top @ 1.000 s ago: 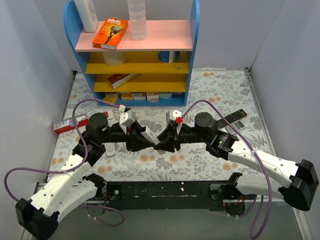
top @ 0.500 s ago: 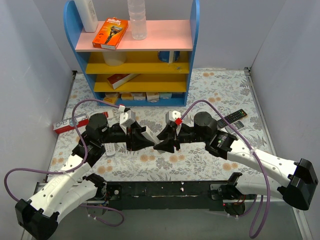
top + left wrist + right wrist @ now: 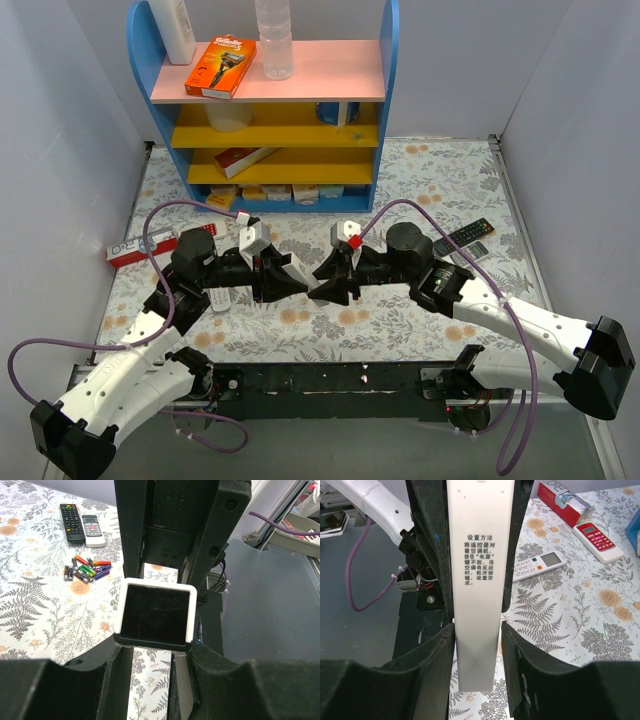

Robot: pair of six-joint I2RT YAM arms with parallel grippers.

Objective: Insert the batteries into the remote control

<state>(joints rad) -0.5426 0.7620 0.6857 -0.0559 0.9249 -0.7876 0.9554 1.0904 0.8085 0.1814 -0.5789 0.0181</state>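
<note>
Task judged barely begun: remote control [image 3: 477,580] raised at centre frame, clamped in left pincer [image 3: 156,647], flanked by right pincer [image 3: 477,630] with grip not determinable; batteries [image 3: 85,570] loose on worktop [image 3: 40,610], right side, none seen loaded.

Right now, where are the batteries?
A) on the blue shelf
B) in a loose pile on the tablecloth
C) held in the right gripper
B: the left wrist view shows the batteries lying loose on the floral tablecloth, just below the black remote.
</note>
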